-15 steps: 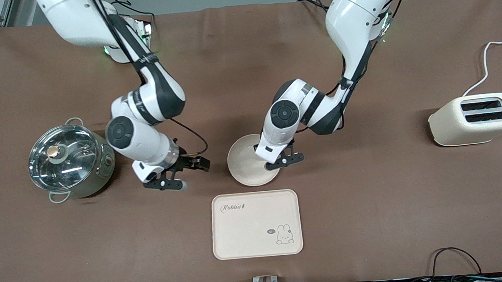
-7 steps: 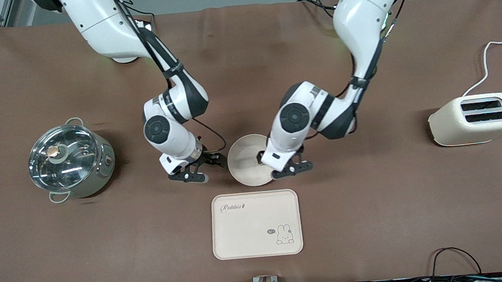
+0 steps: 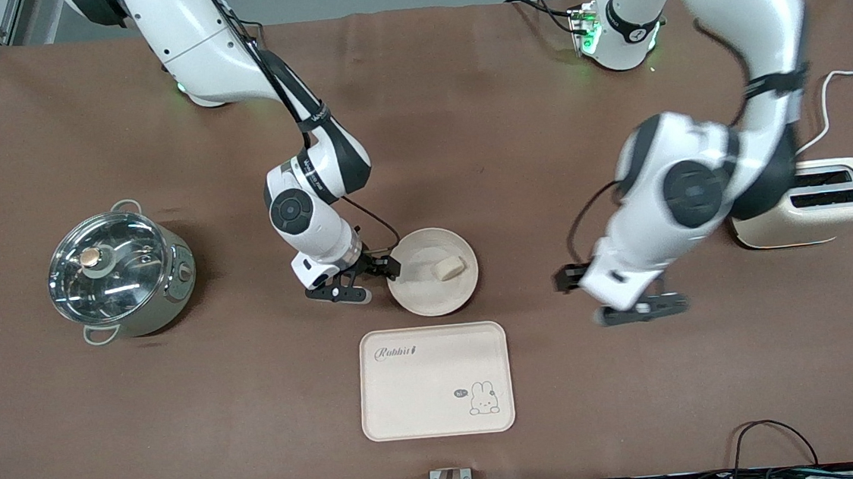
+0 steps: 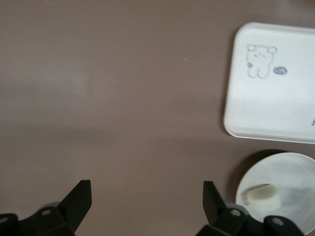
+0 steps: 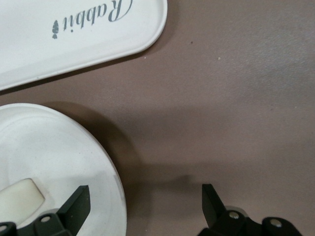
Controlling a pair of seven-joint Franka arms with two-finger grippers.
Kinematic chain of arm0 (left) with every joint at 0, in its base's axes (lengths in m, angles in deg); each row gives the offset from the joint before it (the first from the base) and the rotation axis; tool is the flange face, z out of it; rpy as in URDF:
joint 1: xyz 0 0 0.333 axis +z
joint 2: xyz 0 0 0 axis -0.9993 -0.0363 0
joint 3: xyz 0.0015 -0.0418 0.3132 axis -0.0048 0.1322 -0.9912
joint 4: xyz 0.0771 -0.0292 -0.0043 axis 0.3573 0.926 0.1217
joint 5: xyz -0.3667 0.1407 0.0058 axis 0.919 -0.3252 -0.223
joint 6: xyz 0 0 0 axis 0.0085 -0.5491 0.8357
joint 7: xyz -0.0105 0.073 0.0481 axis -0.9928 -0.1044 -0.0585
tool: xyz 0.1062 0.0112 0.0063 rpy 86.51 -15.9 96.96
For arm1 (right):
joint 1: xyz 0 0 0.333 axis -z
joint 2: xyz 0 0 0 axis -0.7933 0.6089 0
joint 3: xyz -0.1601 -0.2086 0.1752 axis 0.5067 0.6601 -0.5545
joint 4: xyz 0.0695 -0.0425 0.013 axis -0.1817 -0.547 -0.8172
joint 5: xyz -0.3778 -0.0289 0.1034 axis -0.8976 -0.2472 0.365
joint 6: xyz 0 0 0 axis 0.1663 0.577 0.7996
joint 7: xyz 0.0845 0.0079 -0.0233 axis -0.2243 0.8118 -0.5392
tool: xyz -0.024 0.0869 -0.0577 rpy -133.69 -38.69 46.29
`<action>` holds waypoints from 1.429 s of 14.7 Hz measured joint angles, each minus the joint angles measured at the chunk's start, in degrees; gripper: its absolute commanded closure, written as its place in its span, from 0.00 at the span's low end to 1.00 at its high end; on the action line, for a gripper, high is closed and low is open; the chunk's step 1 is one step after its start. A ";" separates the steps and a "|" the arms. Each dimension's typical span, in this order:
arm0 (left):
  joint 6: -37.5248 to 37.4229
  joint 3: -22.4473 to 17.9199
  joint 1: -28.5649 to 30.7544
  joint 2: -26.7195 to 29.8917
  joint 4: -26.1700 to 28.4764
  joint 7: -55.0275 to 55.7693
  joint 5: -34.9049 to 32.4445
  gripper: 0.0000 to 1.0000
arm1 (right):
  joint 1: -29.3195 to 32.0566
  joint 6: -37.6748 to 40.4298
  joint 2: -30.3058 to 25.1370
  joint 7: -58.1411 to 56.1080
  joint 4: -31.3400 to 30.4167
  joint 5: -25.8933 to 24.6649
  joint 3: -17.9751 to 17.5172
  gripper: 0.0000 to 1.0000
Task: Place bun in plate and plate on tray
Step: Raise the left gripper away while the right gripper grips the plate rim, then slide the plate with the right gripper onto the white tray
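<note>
The bun [image 3: 448,268] lies in the round plate [image 3: 431,296] on the table, and the plate is farther from the front camera than the Rabbit tray [image 3: 435,381]. My right gripper [image 3: 375,281] is open at the plate's rim on the right arm's side. In the right wrist view one finger is over the plate [image 5: 54,162] and the other over bare table, with the gripper [image 5: 145,201] empty, the bun [image 5: 17,199] and the tray [image 5: 74,34] in sight. My left gripper [image 3: 614,302] is open and empty over bare table toward the left arm's end. The left wrist view shows the gripper [image 4: 146,196], the tray [image 4: 275,83], the plate [image 4: 295,172] and the bun [image 4: 262,196].
A steel pot with a glass lid [image 3: 121,275] stands toward the right arm's end. A cream toaster [image 3: 812,201] with a white cable stands toward the left arm's end, close to the left arm's elbow.
The left gripper has let go of the bun in the plate and swung away toward the left arm's end. The right gripper has moved down to the plate's rim.
</note>
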 measured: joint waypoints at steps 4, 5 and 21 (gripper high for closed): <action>-5.12 0.15 6.75 7.87 -0.04 -8.31 0.00 0.00 | -0.20 -0.43 0.43 0.08 0.22 0.00 0.01 0.20; -6.33 0.17 7.64 9.52 -0.02 -9.35 0.01 0.00 | -0.32 -0.44 0.49 0.08 0.27 0.00 0.01 0.25; -18.48 -3.59 9.24 26.73 6.39 -19.04 1.95 0.00 | -2.52 -1.45 2.62 1.03 3.23 -0.46 0.05 1.00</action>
